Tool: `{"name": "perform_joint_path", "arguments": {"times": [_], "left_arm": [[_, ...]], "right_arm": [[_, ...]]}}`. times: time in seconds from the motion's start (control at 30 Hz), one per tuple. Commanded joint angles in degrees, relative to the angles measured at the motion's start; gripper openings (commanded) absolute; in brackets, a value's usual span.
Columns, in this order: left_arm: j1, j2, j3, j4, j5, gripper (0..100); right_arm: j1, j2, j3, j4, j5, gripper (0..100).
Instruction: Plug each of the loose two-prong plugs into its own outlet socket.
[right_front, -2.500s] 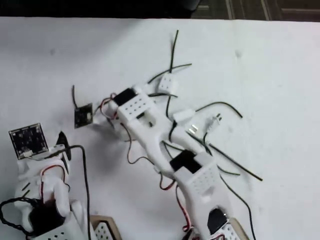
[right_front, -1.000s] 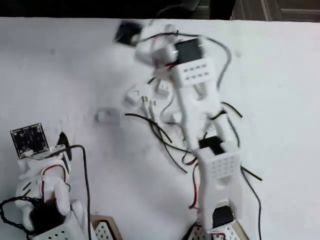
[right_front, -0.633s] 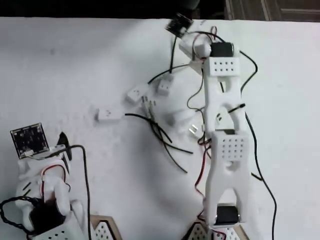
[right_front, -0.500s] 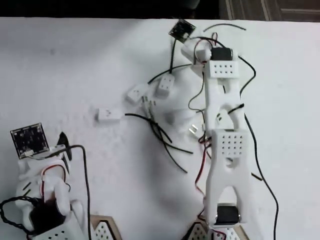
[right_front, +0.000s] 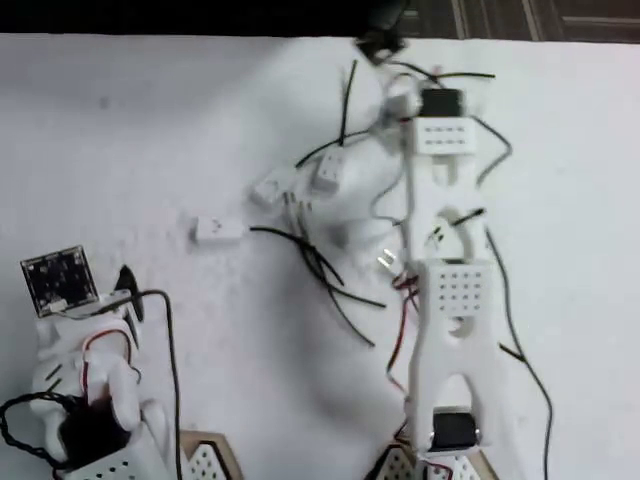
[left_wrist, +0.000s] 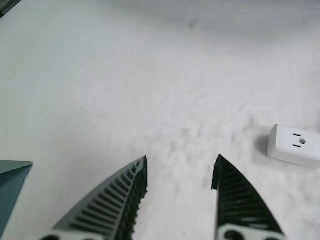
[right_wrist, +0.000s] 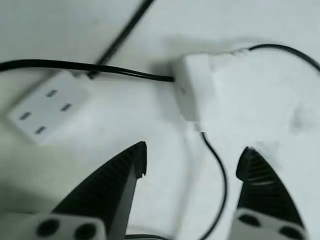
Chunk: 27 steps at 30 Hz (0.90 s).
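Three white outlet sockets lie left of centre on the table: one (right_front: 218, 230) alone, two (right_front: 273, 187) (right_front: 330, 170) farther back. A two-prong plug (right_front: 386, 260) lies by the right arm (right_front: 445, 290) among black cables (right_front: 320, 265). That arm stretches to the far edge. My right gripper (right_wrist: 192, 155) is open above a white plug body (right_wrist: 197, 92) on a black cable, with a multi-slot socket (right_wrist: 47, 107) beside it. My left gripper (left_wrist: 180, 172) is open over bare table at the near left, a socket (left_wrist: 295, 145) off to one side.
The left arm (right_front: 85, 380) sits folded at the near-left corner. Loose black cables (right_front: 345, 100) trail toward the table's far edge (right_front: 200, 38). Bare white table surface (right_front: 150, 130) spreads across the far left.
The right arm swung from the left-middle of the table across to the far edge, dragging cables and shifting sockets and plugs. The left arm has stayed put.
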Motion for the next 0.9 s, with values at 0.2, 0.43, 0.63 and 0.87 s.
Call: {"name": "perform_joint_path", "arguments": {"times": [0.2, 0.43, 0.63, 0.87], "left_arm": [[-0.1, -0.6, -0.3, -1.2, 0.2, 22], [-0.1, -0.6, -0.3, -1.2, 0.2, 22], [-0.1, -0.6, -0.3, -1.2, 0.2, 22], [-0.1, -0.6, -0.3, -1.2, 0.2, 22]], "right_arm": [[-11.4, 1.2, -2.5, 4.2, -26.3, 28.9], [-12.4, 6.2, -2.9, -1.6, -34.4, 28.9], [-11.0, 10.1, -2.9, -6.0, -35.8, 28.7], [-12.3, 12.3, -2.9, -5.8, -35.4, 11.5]]}}
